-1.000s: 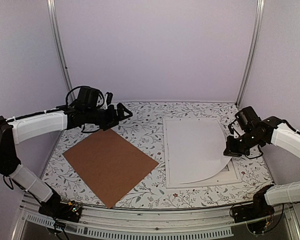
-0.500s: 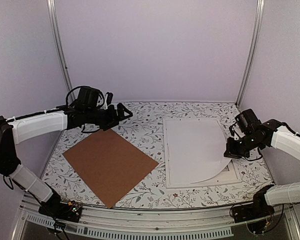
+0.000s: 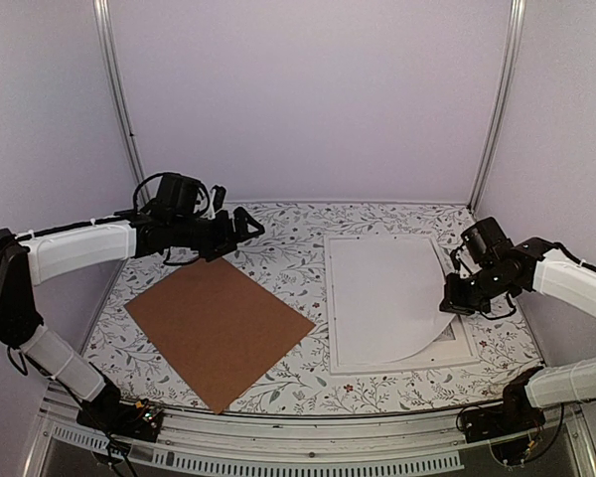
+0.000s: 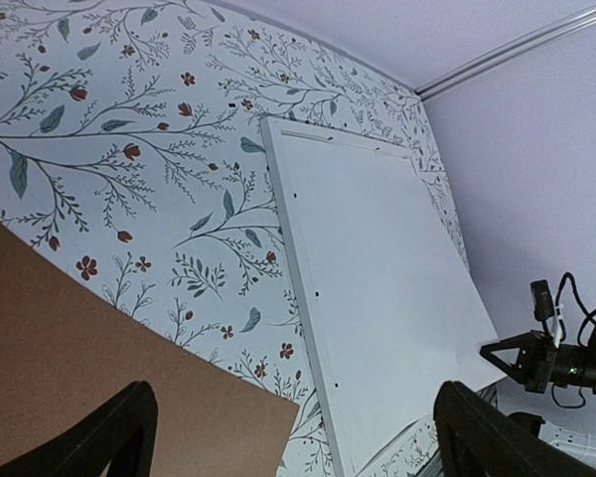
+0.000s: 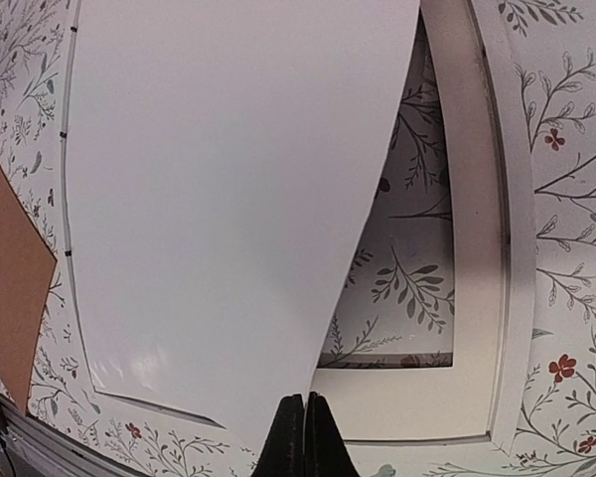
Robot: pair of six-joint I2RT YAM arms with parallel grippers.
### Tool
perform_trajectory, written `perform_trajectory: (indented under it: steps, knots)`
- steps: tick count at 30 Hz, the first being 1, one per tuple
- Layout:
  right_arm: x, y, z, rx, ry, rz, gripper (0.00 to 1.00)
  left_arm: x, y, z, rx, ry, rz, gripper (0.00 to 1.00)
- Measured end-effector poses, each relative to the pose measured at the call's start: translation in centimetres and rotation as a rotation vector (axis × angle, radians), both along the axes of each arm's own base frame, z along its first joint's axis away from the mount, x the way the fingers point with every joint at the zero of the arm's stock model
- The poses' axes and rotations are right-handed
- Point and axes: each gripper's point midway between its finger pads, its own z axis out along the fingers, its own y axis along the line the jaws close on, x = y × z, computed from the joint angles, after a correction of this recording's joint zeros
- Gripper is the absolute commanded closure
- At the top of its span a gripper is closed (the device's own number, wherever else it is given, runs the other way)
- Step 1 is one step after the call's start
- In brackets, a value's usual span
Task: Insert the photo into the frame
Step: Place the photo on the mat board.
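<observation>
Now the right hand pinches the photo by its lifted edge over the frame, while the left hand hovers spread wide above the tabletop.

A robotics lab test cell is shown. The work area is closed in on the left, right and far sides by plain pale walls, with bare metal posts set at the far corners. A left arm and a right arm, white and black, are mounted on a metal rail at the near edge of the desk, which is covered in a floral print. Loose cables and exposed electronics are seen by the arm bases.
</observation>
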Motion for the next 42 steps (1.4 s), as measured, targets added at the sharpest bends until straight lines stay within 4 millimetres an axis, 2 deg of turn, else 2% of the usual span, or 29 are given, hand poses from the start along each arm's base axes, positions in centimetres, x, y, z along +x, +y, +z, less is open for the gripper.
perform_trajectory:
  steps: [7, 17, 26, 42]
  knots:
    - [-0.2, 0.4, 0.0, 0.004, 0.002, 0.001, 0.99, 0.0, 0.0, 0.0, 0.000, 0.000, -0.001, 0.00]
    - [-0.2, 0.1, -0.5, -0.015, 0.012, -0.015, 0.69, 0.0, 0.0, 0.0, -0.001, 0.001, -0.002, 0.00]
    - [-0.3, -0.2, -0.8, -0.037, 0.022, -0.021, 0.52, 0.0, -0.1, 0.0, -0.001, 0.001, -0.003, 0.00]
    - [-0.1, -1.1, -2.1, -0.099, 0.050, -0.045, 0.39, -0.1, -0.1, 0.0, 0.000, 0.000, -0.006, 0.00]
